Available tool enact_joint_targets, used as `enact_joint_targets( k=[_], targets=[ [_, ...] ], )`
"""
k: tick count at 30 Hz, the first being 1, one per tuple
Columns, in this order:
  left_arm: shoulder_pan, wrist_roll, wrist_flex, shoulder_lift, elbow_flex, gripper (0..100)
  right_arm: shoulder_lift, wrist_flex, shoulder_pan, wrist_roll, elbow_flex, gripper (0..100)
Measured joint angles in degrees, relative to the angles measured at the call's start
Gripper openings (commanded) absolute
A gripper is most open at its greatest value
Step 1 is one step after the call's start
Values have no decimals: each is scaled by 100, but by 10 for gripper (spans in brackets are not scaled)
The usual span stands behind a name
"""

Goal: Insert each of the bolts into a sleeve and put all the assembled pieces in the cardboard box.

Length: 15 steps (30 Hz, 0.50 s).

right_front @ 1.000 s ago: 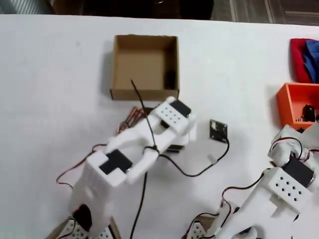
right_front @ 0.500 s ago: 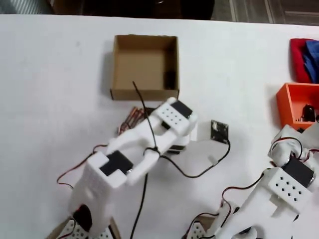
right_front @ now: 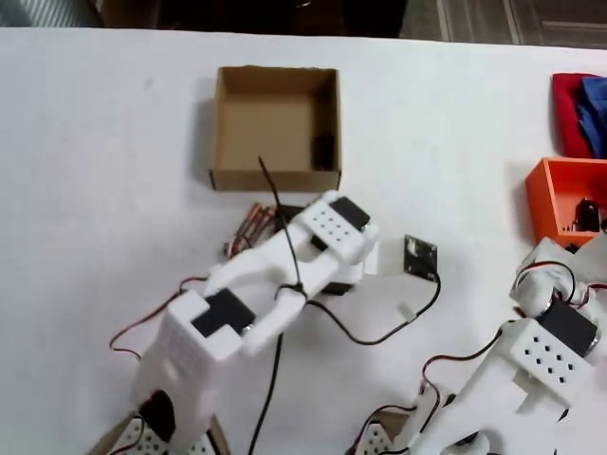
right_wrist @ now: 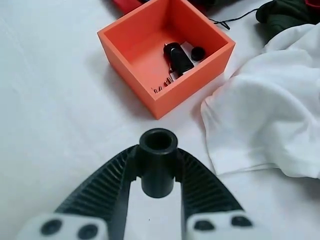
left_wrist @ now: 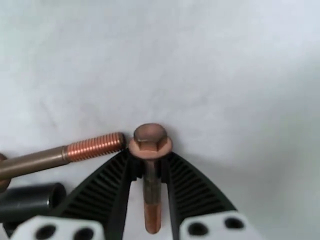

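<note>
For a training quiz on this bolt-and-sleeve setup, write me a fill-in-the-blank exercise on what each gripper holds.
1. The left gripper is shut on a copper ____.
2. The right gripper is shut on a black ____.
3. A second sleeve lies inside the ____ box.
Missing words: bolt; sleeve; orange.

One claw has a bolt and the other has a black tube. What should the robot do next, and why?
Probably lift the bolt and carry it toward the sleeve. The left gripper is shut on the bolt, the right gripper holds the sleeve with its hole empty, and the two arms are apart.
</note>
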Motion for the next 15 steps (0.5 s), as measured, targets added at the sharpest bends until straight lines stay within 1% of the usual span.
enact_joint_targets(
  k=[4,10,12,15],
  targets=[
    [9,35,334,18,-158,23,0,-70,0,0,185,22],
    [44,607,1169,-26,-501,23,0,-149,0,0,185,22],
    [44,695,1319,-325,-501,23,0,-149,0,0,185,22],
    [26,730,1486,-1116,-501,23,0,-149,0,0,185,22]
  ],
)
